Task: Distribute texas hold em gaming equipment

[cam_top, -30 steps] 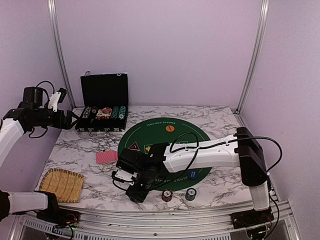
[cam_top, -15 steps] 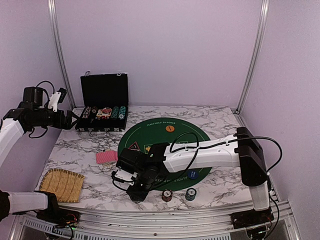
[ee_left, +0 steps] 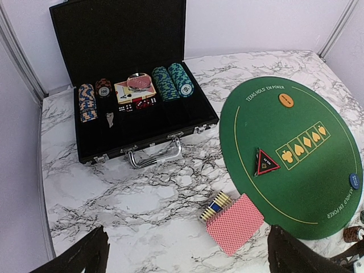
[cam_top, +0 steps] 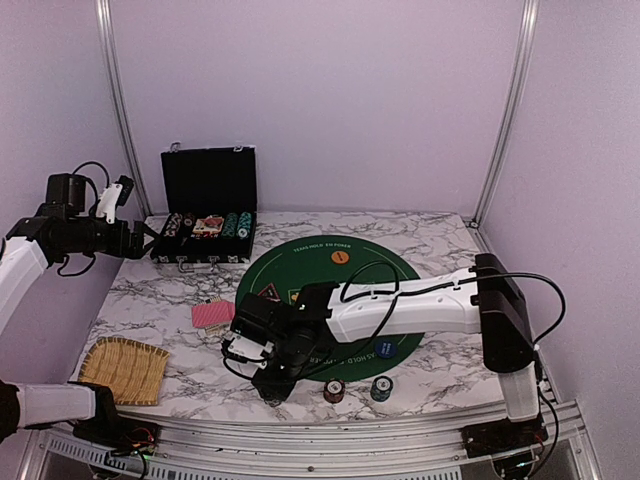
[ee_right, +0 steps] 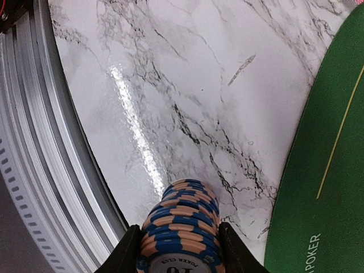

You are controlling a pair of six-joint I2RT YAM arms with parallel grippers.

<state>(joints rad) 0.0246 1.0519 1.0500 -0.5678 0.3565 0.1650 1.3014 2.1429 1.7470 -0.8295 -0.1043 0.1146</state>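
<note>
The surface (ee_right: 170,85) is glossy and marble-patterned, with a streak of glare. The green mat (ee_left: 318,170) looks matt, perhaps felt. The black case (ee_left: 114,34) has shiny metal latches and handle. The stack of chips (ee_right: 182,222) looks smooth. The near-left straw mat (cam_top: 125,368) is rough and woven.

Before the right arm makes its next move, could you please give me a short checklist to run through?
1. Right gripper grips the blue and peach chip stack between both fingers: ok.
2. Stack's height above the table: cannot tell.
3. Marble table beyond the stack bare: ok.
4. Stack off the green mat: ok.
5. Left gripper open, holding nothing: ok.
6. Reddish chip stack and bluish chip stack apart from the right gripper: ok.
</note>
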